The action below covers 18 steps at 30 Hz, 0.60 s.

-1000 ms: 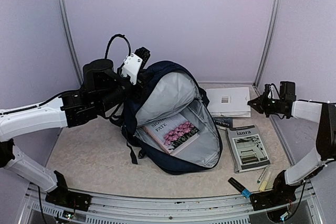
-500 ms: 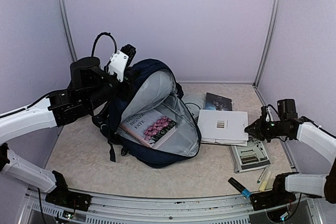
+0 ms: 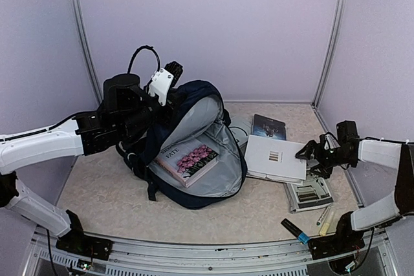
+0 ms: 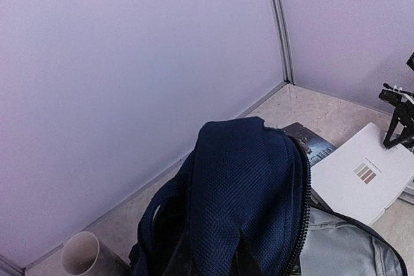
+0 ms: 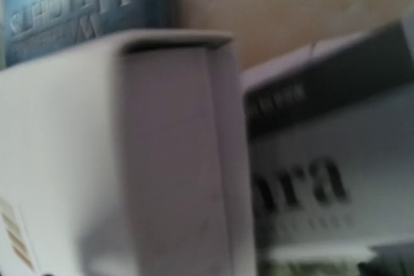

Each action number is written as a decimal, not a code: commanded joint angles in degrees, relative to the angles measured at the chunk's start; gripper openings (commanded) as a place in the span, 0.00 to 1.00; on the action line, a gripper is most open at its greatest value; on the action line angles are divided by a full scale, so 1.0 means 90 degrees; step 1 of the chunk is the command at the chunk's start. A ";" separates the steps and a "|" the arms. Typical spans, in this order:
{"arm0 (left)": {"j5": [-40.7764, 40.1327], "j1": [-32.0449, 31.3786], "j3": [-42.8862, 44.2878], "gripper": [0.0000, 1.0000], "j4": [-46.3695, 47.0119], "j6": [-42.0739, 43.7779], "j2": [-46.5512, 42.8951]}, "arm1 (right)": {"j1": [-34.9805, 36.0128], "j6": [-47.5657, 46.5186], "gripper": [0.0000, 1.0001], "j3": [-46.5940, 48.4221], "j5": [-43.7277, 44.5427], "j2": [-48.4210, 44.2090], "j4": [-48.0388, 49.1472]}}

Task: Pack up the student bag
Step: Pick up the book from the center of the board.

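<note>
The student bag point(image 3: 194, 179), dark navy with pale grey lining, lies unzipped at centre left with a pink-flowered book point(image 3: 189, 159) inside. My left gripper point(image 3: 169, 77) is shut on the bag's top fabric and holds it up. In the left wrist view the navy fabric point(image 4: 239, 185) fills the lower frame, pinched at the left gripper point(image 4: 217, 262). A white book point(image 3: 275, 158) lies flat just right of the bag. My right gripper point(image 3: 310, 155) stands open at that book's right edge. The blurred right wrist view shows the white book's corner point(image 5: 162, 159) very close, with no fingers visible.
A dark blue book point(image 3: 268, 126) lies behind the white one and a grey book point(image 3: 309, 192) in front of it. Two markers point(image 3: 294, 231) point(image 3: 325, 214) lie near the right arm's base. A white cup point(image 4: 81, 254) stands behind the bag. Purple walls close in on three sides.
The white book came forward from the back right to lie beside the bag, and my right gripper opened. The bag shifted left, still held by the left gripper.
</note>
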 commanded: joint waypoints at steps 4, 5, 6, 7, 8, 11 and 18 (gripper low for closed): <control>0.0184 -0.0012 0.0322 0.00 0.0452 -0.0085 0.0421 | -0.0183 -0.0403 1.00 0.0264 -0.0911 0.1294 0.1228; 0.0232 -0.0012 0.0318 0.00 0.0478 -0.0113 0.0461 | -0.0150 -0.0341 1.00 0.0185 -0.1193 0.1374 0.1422; 0.0291 -0.0012 0.0307 0.00 0.0509 -0.0142 0.0502 | -0.0098 -0.0285 1.00 0.0089 -0.1410 0.1412 0.1618; 0.0360 -0.0012 0.0296 0.00 0.0553 -0.0178 0.0553 | -0.0032 -0.0226 1.00 -0.0020 -0.1581 0.1419 0.1783; 0.0429 -0.0012 0.0286 0.00 0.0595 -0.0192 0.0602 | 0.0033 -0.0151 1.00 -0.0106 -0.1755 0.1416 0.1959; 0.0632 -0.0012 0.0309 0.00 0.0658 -0.0271 0.0763 | 0.0199 0.0184 1.00 -0.0358 -0.2398 0.1367 0.2624; 0.0930 -0.0039 0.0361 0.00 0.0720 -0.0413 0.0937 | 0.0818 0.0736 0.99 -0.0362 -0.3178 0.1055 0.3605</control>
